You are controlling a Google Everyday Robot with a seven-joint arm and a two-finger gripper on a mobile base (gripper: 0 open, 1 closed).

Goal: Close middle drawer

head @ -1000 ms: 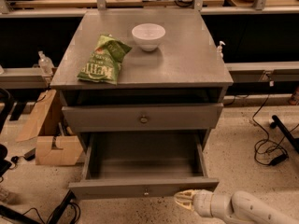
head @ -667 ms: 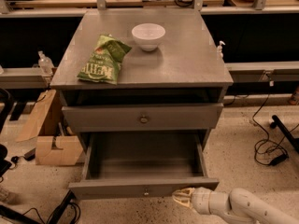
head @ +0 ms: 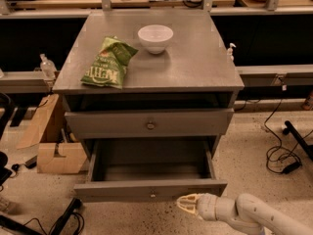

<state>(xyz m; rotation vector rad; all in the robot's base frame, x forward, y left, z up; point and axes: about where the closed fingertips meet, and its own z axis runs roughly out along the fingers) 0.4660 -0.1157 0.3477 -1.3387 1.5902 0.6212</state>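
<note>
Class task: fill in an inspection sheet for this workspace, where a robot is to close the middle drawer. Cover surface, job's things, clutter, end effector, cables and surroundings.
Surface: flat grey cabinet top, carrying two items.
Job's things: wide grey middle drawer with a small round knob, pulled out and open.
Clutter: crumpled green chip bag at the left; round white bowl at rear centre.
End effector: pale end effector, low, just in front of the drawer's front panel, right of its knob; contact cannot be told.
Cables: black floor cables at the right.
Surroundings: taller-fronted grey drawer with a brassy knob above; brown cardboard box on the floor, left.
</note>
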